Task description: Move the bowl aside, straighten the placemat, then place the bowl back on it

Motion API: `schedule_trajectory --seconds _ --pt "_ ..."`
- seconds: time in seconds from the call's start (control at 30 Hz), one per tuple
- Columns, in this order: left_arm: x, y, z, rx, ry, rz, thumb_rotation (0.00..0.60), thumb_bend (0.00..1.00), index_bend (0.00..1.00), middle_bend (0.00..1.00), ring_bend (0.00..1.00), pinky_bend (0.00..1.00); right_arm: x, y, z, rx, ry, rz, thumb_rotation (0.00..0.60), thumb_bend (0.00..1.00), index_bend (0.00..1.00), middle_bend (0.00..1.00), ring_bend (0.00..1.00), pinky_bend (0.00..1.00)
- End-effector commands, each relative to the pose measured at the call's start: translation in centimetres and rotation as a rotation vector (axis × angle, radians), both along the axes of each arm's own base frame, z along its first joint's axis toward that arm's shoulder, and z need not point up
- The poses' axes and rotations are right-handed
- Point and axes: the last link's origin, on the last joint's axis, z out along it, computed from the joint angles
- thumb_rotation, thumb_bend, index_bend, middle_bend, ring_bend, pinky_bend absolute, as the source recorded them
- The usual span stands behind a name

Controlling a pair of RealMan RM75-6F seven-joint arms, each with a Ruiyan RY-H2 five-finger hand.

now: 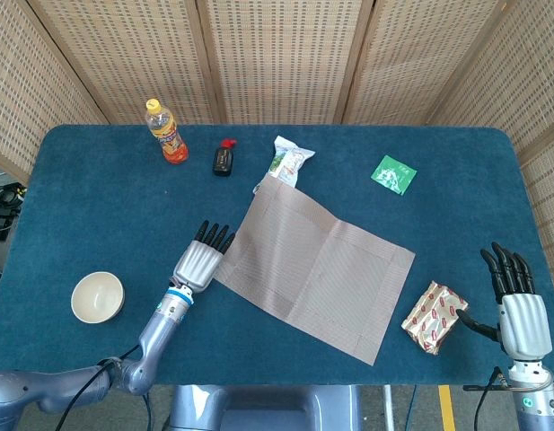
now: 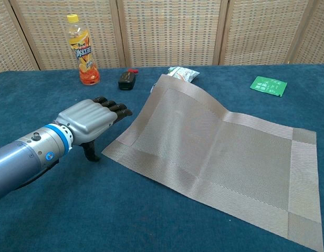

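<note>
A: The left robot hand (image 2: 91, 119) sits low over the desk (image 1: 97, 197) with fingers stretched out and apart, holding nothing; the fingertips look to be at the placemat's left corner, though contact cannot be confirmed.

B: And the right robot hand (image 1: 514, 305)?

A: Also empty, fingers extended, parked at the desk's right edge beside a wrapped snack (image 1: 434, 316), well apart from the mat.

B: So the placemat (image 1: 312, 269) lies just to the right of the left one?

A: Yes, skewed, its long axis running diagonally from far-left to near-right. The bowl (image 1: 97, 296) already stands aside at the left. Straightening likely falls to the nearer left one.
</note>
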Motion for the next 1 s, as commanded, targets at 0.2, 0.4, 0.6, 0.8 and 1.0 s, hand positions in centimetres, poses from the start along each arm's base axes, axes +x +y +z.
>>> schedule_trajectory --seconds 0.2,0.4,0.6,0.8,1.0 --pt "1.1 0.5 -1.2 0.023 -0.049 -0.068 0.600 0.16 0.05 0.00 0.00 0.00 -0.2 -0.2 0.0 0.001 -0.002 -0.006 0.600 0.20 0.05 0.00 0.00 0.00" --pt "1.6 0.2 -1.5 0.028 -0.112 -0.123 0.600 0.29 0.11 0.00 0.00 0.00 -0.2 -0.3 -0.1 0.006 0.002 -0.008 0.600 0.20 0.05 0.00 0.00 0.00" --pt "1.5 -0.2 -1.3 0.020 -0.158 -0.162 0.600 0.41 0.16 0.00 0.00 0.00 0.0 -0.1 -0.2 0.008 0.000 0.001 0.600 0.20 0.05 0.00 0.00 0.00" --pt "1.4 -0.7 -1.2 0.009 -0.172 -0.190 0.600 0.42 0.25 0.00 0.00 0.00 0.1 0.0 -0.2 0.010 -0.002 0.005 0.600 0.20 0.06 0.00 0.00 0.00" --pt "1.0 -0.7 -1.3 0.010 -0.169 -0.185 0.600 0.42 0.49 0.00 0.00 0.00 0.1 0.0 -0.2 0.013 -0.005 0.005 0.600 0.20 0.06 0.00 0.00 0.00"
